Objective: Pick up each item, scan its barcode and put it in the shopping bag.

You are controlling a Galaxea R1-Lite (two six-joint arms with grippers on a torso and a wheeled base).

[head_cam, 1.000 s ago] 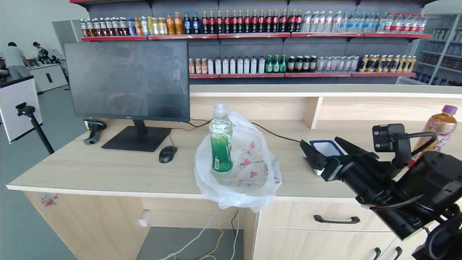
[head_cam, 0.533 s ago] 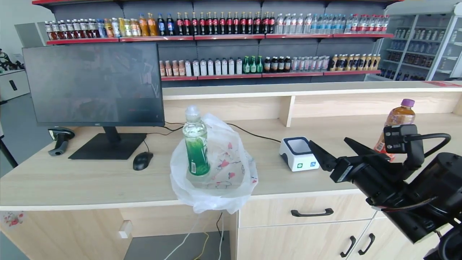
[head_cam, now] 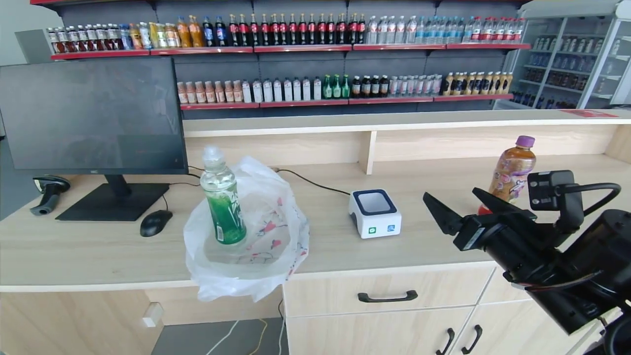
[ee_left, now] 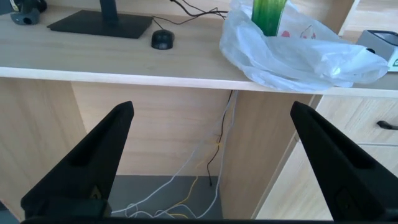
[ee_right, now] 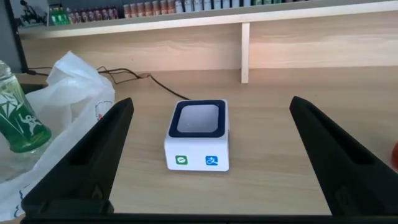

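The shopping bag (head_cam: pixel 278 231) sat on the counter (head_cam: pixel 98 251), ahead of my left claw (ee_left: pixel 211 107), which was held a little higher than the counter top, short of its front edge, spread wide and holding nothing. A green bottle (head_cam: pixel 224 207) stood upright inside the bag, so I judged that item done, though I could not tell whether it had been scanned. The scanner (head_cam: pixel 374 213) lay next, to the left of my right claw (head_cam: pixel 449 192) and a little beyond it, its window facing up. My right claw was also spread and empty, raised over the near edge of the counter. Just beyond it and to its right stood the orange bottle (head_cam: pixel 512 172), upright with a purple cap, apart from my fingers. I took the step in hand to be fetching this last bottle. The next move called for swinging the claw right and forward, bracketing the bottle at mid-body and pressing together gently, since it is tall and could tip. Its foot was hidden behind my own wrist, and I could not find its barcode, so I expected to have to turn it over the scanner.
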